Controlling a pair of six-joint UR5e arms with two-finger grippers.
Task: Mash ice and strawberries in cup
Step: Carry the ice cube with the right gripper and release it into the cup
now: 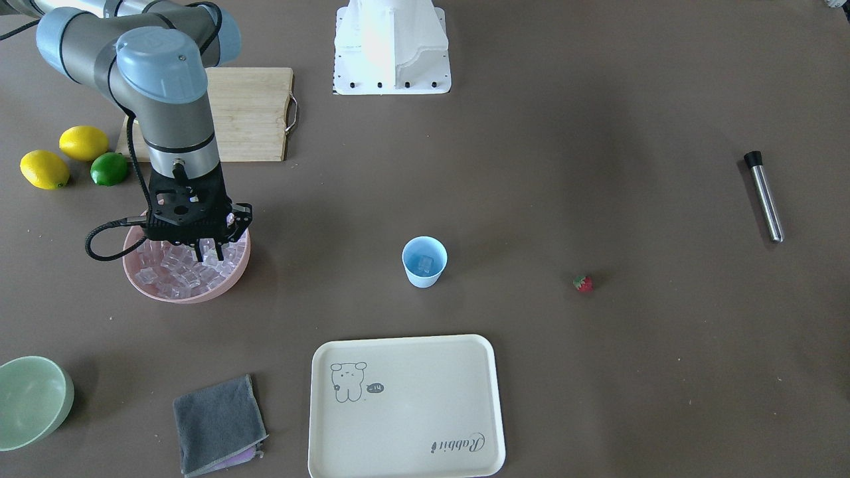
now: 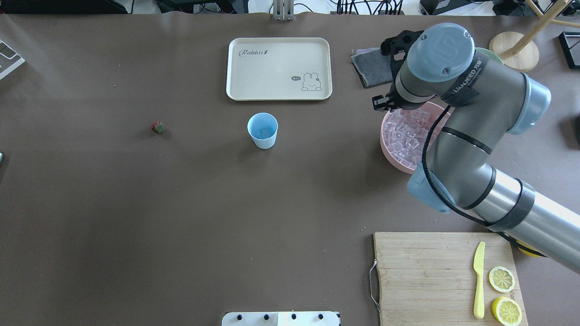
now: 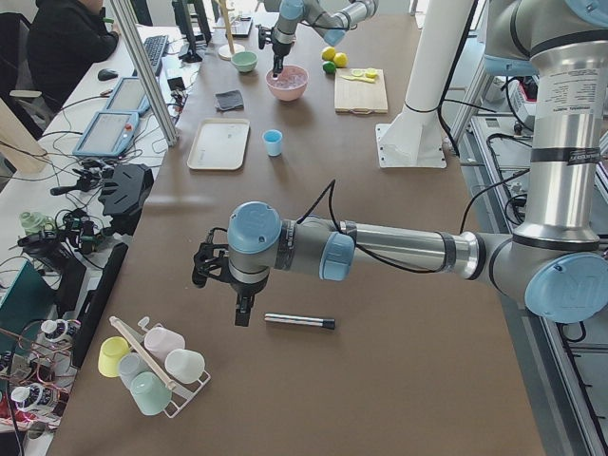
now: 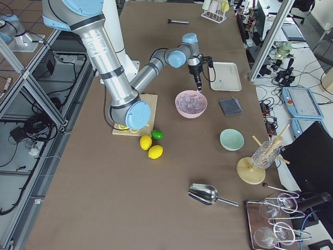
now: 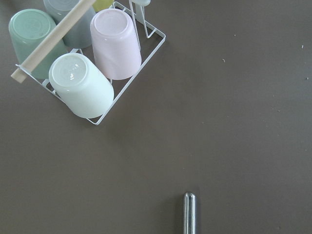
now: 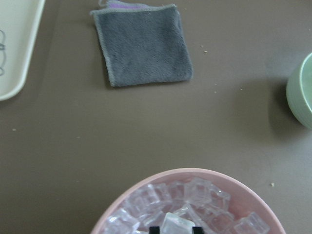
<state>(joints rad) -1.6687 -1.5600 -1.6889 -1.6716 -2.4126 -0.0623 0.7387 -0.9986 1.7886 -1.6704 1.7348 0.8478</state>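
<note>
The light-blue cup stands upright mid-table with one ice cube in it. The strawberry lies alone on the table, well off to the cup's side. Ice fills the pink bowl. My right gripper is lifting away above that bowl, its two fingertips closed against one cube. My left gripper hangs near a steel rod. That gripper shows only in the left side view, so I cannot tell its state.
A cream tray and a grey cloth lie beyond the cup. A pale-green bowl, lemons, a lime and a cutting board surround the pink bowl. A rack of cups stands beside my left gripper.
</note>
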